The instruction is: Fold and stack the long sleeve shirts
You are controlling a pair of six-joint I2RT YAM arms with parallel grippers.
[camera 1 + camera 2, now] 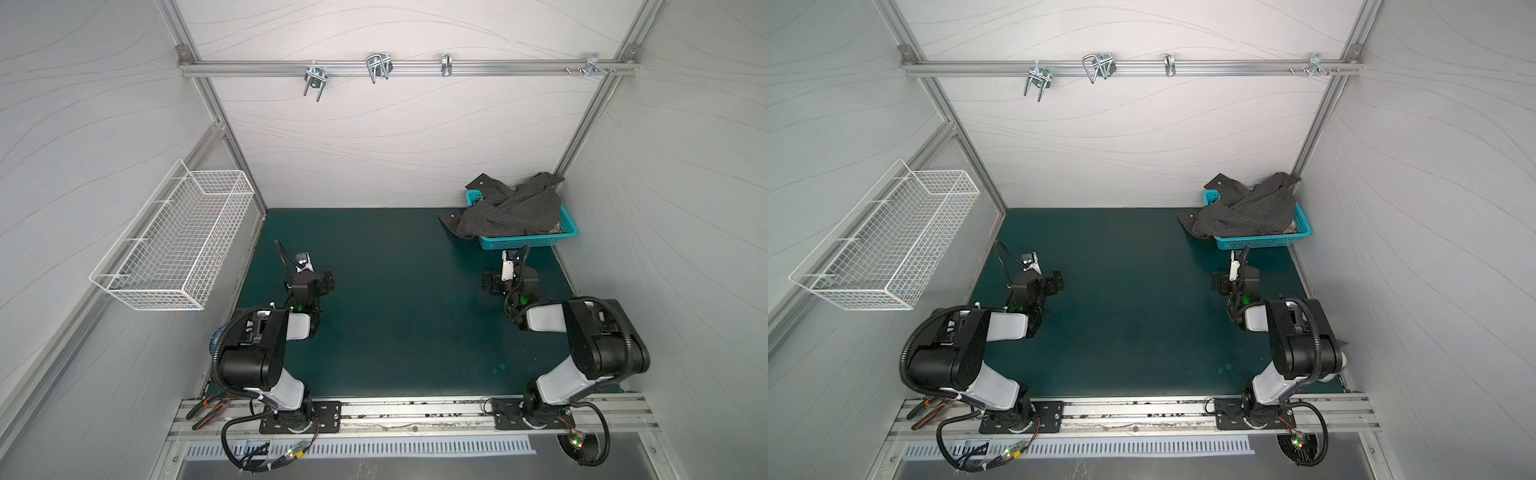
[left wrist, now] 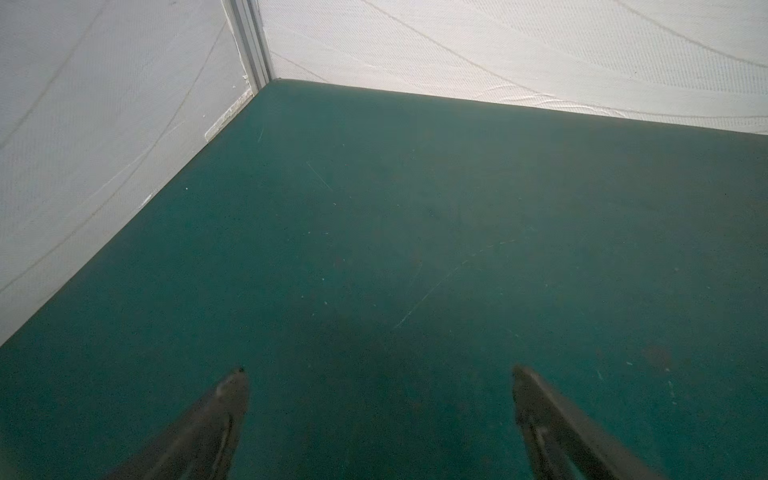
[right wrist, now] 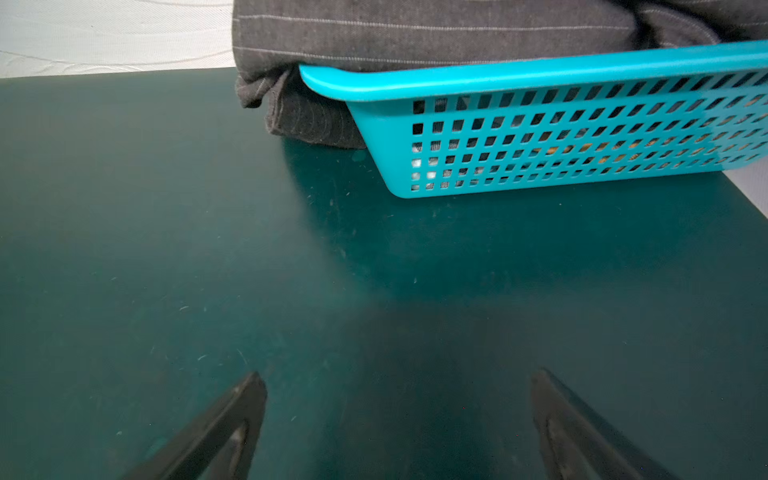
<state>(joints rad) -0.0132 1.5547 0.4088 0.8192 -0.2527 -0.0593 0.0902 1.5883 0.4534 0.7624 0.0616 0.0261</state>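
Crumpled dark charcoal pinstriped cloth shirt (image 1: 511,212) heaped in a turquoise perforated plastic basket (image 1: 524,242) at two o'clock on the dark green mat (image 1: 395,311). Left gripper (image 2: 379,369) and right gripper (image 3: 397,373) empty, jaws spread wide.

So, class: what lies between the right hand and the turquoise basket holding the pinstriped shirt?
Nothing: in the right wrist view only bare green mat stretches from the open right hand to the turquoise basket, whose pinstriped shirt spills over its rim.
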